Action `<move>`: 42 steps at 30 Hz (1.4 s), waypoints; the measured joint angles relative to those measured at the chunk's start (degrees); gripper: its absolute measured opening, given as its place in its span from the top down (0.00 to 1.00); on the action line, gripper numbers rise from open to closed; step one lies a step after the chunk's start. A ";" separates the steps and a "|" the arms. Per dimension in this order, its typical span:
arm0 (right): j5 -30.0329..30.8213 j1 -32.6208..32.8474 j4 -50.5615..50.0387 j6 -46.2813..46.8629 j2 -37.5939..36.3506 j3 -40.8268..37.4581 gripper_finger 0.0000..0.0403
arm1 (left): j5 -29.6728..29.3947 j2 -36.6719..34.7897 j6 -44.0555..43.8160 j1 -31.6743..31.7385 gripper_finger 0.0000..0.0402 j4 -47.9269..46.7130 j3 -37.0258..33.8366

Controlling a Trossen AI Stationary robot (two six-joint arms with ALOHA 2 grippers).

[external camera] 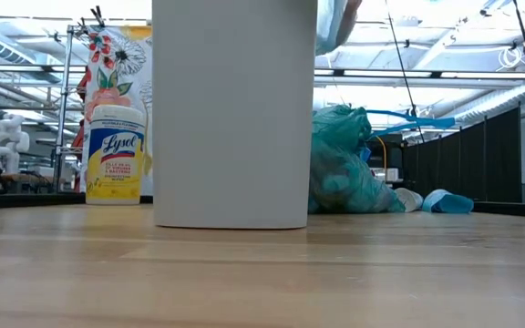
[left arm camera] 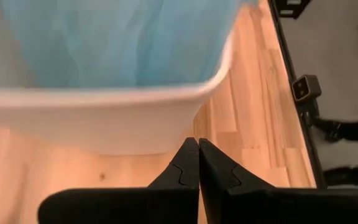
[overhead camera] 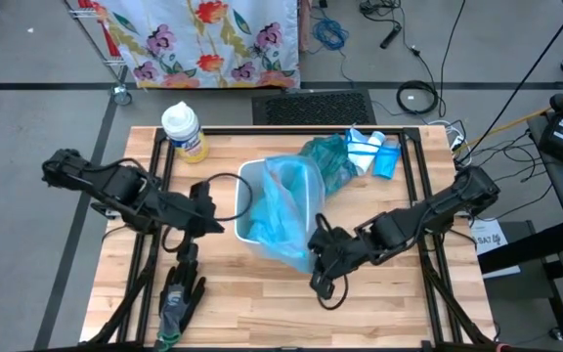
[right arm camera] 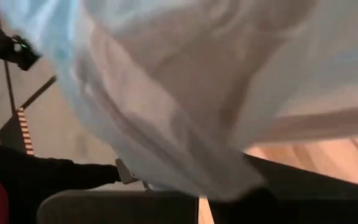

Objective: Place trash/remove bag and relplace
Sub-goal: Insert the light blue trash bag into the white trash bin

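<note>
Working the fresh blue bag [overhead camera: 280, 210] over the white bin [overhead camera: 249, 176] at mid-surface — bag draping across the bin's mouth and spilling over the rim toward the right gripper [overhead camera: 321, 244]. Sitting just beside that spilled edge, right gripper nearer the loose film than the left; in the right wrist view, bag [right arm camera: 166, 93] filling almost everything around the fingers, which are shut, perhaps clamped on the film. Hovering at the bin's opposite side, left gripper [overhead camera: 206, 210] with fingers [left arm camera: 188, 168] pressed together, holding nothing, tips pointing at the bin wall [left arm camera: 104, 118] and close to it without touching. Lying beyond the bin, the tied-off full green bag [overhead camera: 328, 156] — presumably holding the trash, no loose scraps showing on the surface [overhead camera: 379, 313]. Standing well apart at the far left corner, a wipes tub [overhead camera: 184, 129]; lying near the front edge, a glove [overhead camera: 179, 298]. Judging the coming move as a pull of the overhanging film down and outward on the right side, away from the bin's centre, the left fingers being placed to steady the bin rather than to reach the bag.
</note>
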 joint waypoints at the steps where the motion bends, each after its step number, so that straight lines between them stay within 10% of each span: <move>1: 0.02 0.34 0.01 0.10 0.53 0.00 1.00 | 0.00 -1.86 -1.39 0.02 1.00 2.04 -3.37; 17: 9.50 4.86 -3.51 6.53 -0.67 -0.02 1.00 | -3.89 -13.10 -5.76 2.35 1.00 22.71 -28.93; 26: 18.56 2.56 -3.08 5.25 -5.16 -0.02 1.00 | -1.40 -14.24 -6.75 3.46 1.00 25.77 -31.17; 34: 18.09 -2.36 16.51 -8.80 -5.19 0.39 1.00 | -1.30 -13.75 -6.62 3.45 1.00 27.80 -31.16; 42: 14.93 -7.01 15.42 -18.73 0.22 13.00 1.00 | -1.23 -10.48 -3.85 3.81 1.00 32.31 -31.12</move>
